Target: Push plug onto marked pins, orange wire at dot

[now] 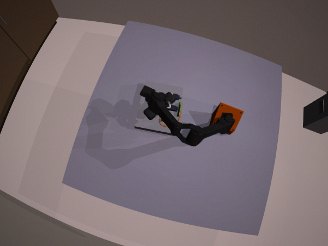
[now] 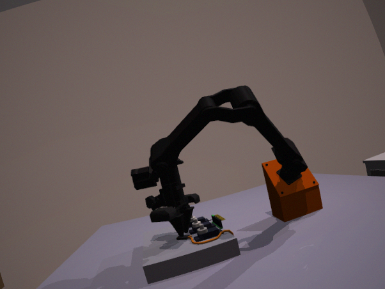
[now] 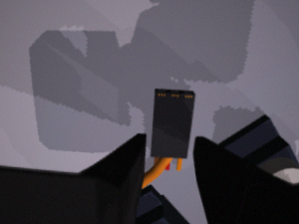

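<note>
The black flat plug (image 3: 172,118) (image 2: 181,238) lies on the grey holder block (image 2: 195,260). Three small contacts show at its far end in the wrist view. Its orange lead (image 3: 154,172) (image 2: 208,242) (image 1: 163,125) loops round the nearest servo (image 2: 208,236). My gripper (image 3: 169,143) (image 2: 183,235) is open, pointing down over the plug. The plug's lead end is between the fingertips, with a gap on each side. The pin row (image 2: 220,217) (image 1: 182,108) sticks out from the green-edged board (image 2: 217,221) (image 1: 178,110). The coloured band and dot cannot be made out.
Several dark servos with white horns stand on the block; one (image 3: 254,134) is close to the right finger in the wrist view. The orange base box (image 2: 298,204) (image 1: 237,117) carries the arm. A blue-grey mat (image 1: 190,190) lies under everything.
</note>
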`<state>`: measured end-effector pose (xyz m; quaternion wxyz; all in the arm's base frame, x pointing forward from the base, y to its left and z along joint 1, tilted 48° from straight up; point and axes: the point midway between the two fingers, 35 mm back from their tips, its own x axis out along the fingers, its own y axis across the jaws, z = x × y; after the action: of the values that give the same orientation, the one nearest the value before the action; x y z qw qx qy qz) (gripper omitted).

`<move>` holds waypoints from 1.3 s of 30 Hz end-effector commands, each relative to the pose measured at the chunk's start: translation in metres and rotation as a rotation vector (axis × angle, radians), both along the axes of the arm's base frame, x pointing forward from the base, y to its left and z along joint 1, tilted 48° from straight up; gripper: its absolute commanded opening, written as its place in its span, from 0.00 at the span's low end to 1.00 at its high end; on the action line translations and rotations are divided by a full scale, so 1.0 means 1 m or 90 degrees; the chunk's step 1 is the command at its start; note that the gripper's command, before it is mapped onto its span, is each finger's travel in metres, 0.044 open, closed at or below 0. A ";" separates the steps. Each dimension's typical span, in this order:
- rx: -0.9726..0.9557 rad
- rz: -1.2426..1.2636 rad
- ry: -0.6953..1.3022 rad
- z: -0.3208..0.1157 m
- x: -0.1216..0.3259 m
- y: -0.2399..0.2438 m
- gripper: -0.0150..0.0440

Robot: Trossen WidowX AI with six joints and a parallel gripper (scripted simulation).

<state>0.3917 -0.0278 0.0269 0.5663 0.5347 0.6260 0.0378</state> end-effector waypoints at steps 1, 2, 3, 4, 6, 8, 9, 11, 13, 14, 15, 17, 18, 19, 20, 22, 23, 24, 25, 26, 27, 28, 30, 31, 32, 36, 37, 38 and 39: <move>0.003 -0.001 0.003 -0.005 0.000 0.006 0.45; 0.003 -0.001 0.003 -0.006 0.001 0.007 0.45; 0.003 -0.001 0.003 -0.006 0.001 0.007 0.45; 0.003 -0.001 0.003 -0.007 0.001 0.008 0.45; 0.003 -0.001 0.003 -0.007 0.001 0.008 0.36; 0.003 -0.001 0.003 -0.007 0.001 0.008 0.30; 0.003 -0.001 0.003 -0.007 0.001 0.008 0.29; 0.003 -0.001 0.003 -0.007 0.001 0.008 0.27; 0.003 -0.001 0.003 -0.006 0.001 0.007 0.25; 0.003 -0.001 0.003 -0.004 0.000 0.005 0.25; 0.003 -0.001 0.004 -0.002 0.000 0.002 0.25; 0.002 -0.002 0.004 0.004 -0.002 -0.005 0.25; 0.002 -0.002 0.004 0.007 -0.003 -0.009 0.25; 0.002 -0.002 0.004 0.012 -0.004 -0.014 0.25; 0.001 -0.002 0.004 0.016 -0.005 -0.018 0.25; 0.001 -0.001 0.004 0.025 -0.009 -0.028 0.25; 0.002 -0.001 0.004 0.029 -0.010 -0.032 0.25; 0.002 -0.001 0.004 0.031 -0.011 -0.034 0.25; 0.002 -0.001 0.004 0.032 -0.012 -0.035 0.25; 0.002 -0.001 0.004 0.032 -0.012 -0.035 0.25; 0.002 -0.001 0.004 0.032 -0.012 -0.035 0.25; 0.002 -0.001 0.004 0.032 -0.012 -0.035 0.25; 0.000 0.002 0.000 0.031 -0.014 -0.036 0.25; -0.002 0.005 -0.003 0.030 -0.016 -0.037 0.25; -0.004 0.009 -0.008 0.028 -0.018 -0.039 0.25; -0.017 0.035 -0.035 0.019 -0.035 -0.046 0.25; -0.020 0.042 -0.042 0.016 -0.039 -0.048 0.25; -0.023 0.049 -0.049 0.014 -0.044 -0.050 0.25; -0.026 0.056 -0.056 0.012 -0.048 -0.052 0.25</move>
<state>0.3600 -0.0704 0.0467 0.5874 0.5083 0.6267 0.0616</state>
